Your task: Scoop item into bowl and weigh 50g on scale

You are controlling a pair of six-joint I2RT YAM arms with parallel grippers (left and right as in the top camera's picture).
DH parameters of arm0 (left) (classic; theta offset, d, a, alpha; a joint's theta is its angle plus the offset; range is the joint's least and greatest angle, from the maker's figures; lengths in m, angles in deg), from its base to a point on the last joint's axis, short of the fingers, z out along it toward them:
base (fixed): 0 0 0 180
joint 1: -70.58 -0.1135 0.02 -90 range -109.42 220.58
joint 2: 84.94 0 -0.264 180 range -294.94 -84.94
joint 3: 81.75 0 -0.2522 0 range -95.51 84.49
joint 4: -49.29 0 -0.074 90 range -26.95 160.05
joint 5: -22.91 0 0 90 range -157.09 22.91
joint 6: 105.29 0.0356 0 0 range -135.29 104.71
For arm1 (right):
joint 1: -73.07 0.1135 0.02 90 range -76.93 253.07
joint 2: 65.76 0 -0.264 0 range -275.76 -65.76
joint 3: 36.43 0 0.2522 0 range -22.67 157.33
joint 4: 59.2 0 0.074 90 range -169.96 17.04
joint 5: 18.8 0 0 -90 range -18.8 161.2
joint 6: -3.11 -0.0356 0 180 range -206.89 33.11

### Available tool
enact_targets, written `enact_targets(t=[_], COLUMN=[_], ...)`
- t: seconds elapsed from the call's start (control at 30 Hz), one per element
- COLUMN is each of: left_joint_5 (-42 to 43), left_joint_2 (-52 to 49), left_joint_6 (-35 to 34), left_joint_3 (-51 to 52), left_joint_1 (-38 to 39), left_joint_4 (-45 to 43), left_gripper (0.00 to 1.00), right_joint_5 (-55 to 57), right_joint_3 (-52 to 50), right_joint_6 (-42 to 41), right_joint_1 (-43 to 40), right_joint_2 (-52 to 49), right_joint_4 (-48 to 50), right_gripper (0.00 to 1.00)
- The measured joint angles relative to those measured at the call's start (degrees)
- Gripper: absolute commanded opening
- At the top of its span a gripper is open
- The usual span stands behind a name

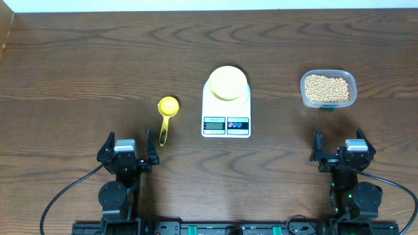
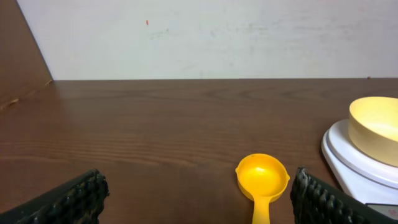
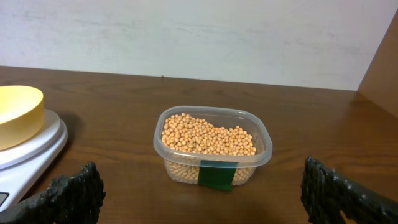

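Beige-tan beans (image 1: 327,89) (image 3: 208,135) fill a clear plastic tub (image 1: 328,74) (image 3: 168,157) at the back right. The pale yellow bowl (image 1: 226,83) (image 2: 376,127) (image 3: 17,113) sits on the white scale (image 1: 226,119) (image 2: 348,165) (image 3: 34,152) in the middle. A bright yellow scoop (image 1: 167,112) (image 2: 262,180) lies left of the scale, handle toward me. My left gripper (image 1: 128,149) (image 2: 199,202) stands open at the near left, with the scoop ahead to its right. At the near right my right gripper (image 1: 341,150) (image 3: 202,196) is open, empty, facing the tub.
The table is dark brown wood (image 1: 78,65). A pale wall (image 2: 217,37) runs behind its far edge. Green tape (image 3: 216,175) marks the tub's near side. Black cables (image 1: 62,192) trail from both grippers toward the front.
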Motion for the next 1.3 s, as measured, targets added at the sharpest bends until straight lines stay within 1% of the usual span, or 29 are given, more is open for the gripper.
enact_targets(t=[0.1,0.2,0.37,0.57,0.67,0.73,0.8,0.9,1.0,1.17,1.3], left_joint_5=[0.87,0.13,-1.99,-2.86,-3.17,-3.28,-3.26,-3.28,-3.23,-1.86,1.40], left_joint_2=[0.00,0.00,0.00,0.00,-0.02,-0.04,-0.22,-2.12,-6.27,-18.40,-31.61], left_joint_6=[0.02,1.92,5.79,7.69,7.78,7.96,8.15,8.57,8.61,8.76,8.35], left_joint_3=[0.00,0.02,0.33,0.55,-0.20,-2.08,-5.88,-14.23,-23.17,-37.86,-47.04], left_joint_1=[0.00,0.00,0.00,0.00,0.00,0.00,0.00,0.00,0.00,0.00,0.00], left_joint_4=[-0.61,-2.78,-12.17,-24.70,-24.50,-21.79,-16.72,-5.20,5.77,22.60,31.67], left_gripper=[0.96,0.96,0.96,0.96,0.96,0.96,0.96,0.96,0.96,0.96,0.96], right_joint_5=[0.00,0.00,0.00,0.00,0.00,0.00,0.00,0.00,0.00,0.00,-0.02], right_joint_3=[0.02,0.02,0.02,0.02,0.02,0.02,0.02,0.02,0.02,0.02,0.02], right_joint_6=[0.00,0.00,0.00,0.02,0.02,0.02,0.07,0.11,0.13,0.13,0.13], right_joint_1=[0.00,0.00,0.00,0.00,0.00,0.00,0.00,0.00,0.00,0.00,0.00], right_joint_2=[-0.02,0.00,-0.02,-0.02,-0.02,-0.02,-0.02,-0.02,-0.02,-0.02,-0.02], right_joint_4=[0.00,0.00,0.00,0.00,0.00,0.00,0.00,0.00,-0.02,0.00,-0.04], right_gripper=[0.99,0.99,0.99,0.99,0.99,0.99,0.99,0.99,0.99,0.99,0.99])
